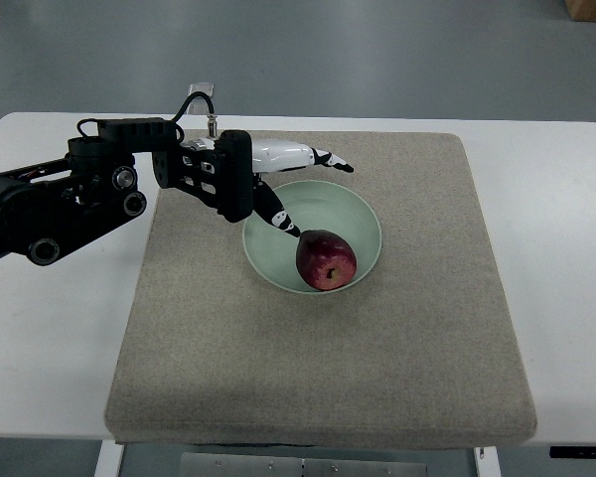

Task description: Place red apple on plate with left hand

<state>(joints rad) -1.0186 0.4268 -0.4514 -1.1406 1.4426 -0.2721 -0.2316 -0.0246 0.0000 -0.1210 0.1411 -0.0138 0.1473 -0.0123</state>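
Note:
A red apple [325,259] lies inside a pale green bowl-like plate [356,210], toward its near rim. My left hand [300,191] hovers over the plate's far-left side, its arm reaching in from the picture's left. The fingers are spread and hold nothing; the thumb tip points down at the apple's upper left, just apart from it. The long white fingers stretch right over the plate's far rim.
The plate sits on a beige fabric mat [318,368] covering most of a white table [40,338]. A corner of a wooden box [591,8] shows at the top right on the grey floor.

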